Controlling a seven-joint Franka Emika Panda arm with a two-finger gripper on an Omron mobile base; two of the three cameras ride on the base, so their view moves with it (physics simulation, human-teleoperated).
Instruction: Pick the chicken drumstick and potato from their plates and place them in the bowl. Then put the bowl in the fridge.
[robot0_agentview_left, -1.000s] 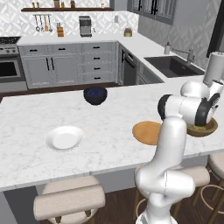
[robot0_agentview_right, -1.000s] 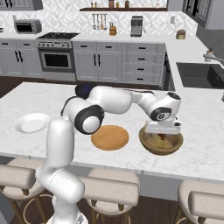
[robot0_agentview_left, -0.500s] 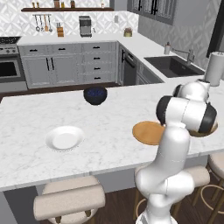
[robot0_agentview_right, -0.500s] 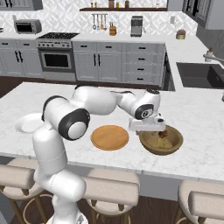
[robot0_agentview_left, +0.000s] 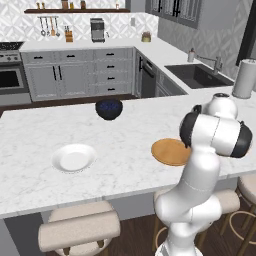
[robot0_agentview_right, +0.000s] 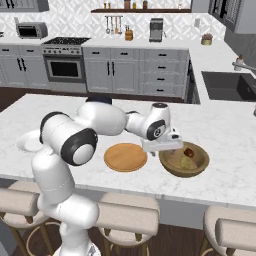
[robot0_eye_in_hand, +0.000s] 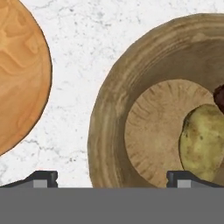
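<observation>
The wide tan wooden bowl (robot0_agentview_right: 184, 161) stands on the island near its front edge, and its rim (robot0_eye_in_hand: 103, 131) shows close up in the hand view. Inside it lie the yellowish potato (robot0_eye_in_hand: 203, 142) (robot0_agentview_right: 186, 163) and the reddish-brown drumstick (robot0_agentview_right: 189, 151), which is cut off at the hand view's right edge (robot0_eye_in_hand: 220, 94). My gripper (robot0_agentview_right: 161, 149) (robot0_eye_in_hand: 111, 179) is open and hangs low over the bowl's left rim, holding nothing. The flat orange-tan plate (robot0_agentview_right: 125, 157) (robot0_eye_in_hand: 19, 78) (robot0_agentview_left: 170, 151) lies bare just left of the bowl. The white plate (robot0_agentview_left: 74, 158) is bare too. The fridge is out of view.
A small dark blue bowl (robot0_agentview_left: 109, 108) sits at the island's far side. A paper towel roll (robot0_agentview_left: 244, 78) stands at the right by the sink (robot0_agentview_left: 196, 75). Padded stools (robot0_agentview_right: 127, 217) line the island's front edge.
The hand has slid left, from above the bowl's middle to its left rim beside the wooden plate. Potato and drumstick stay in the bowl.
</observation>
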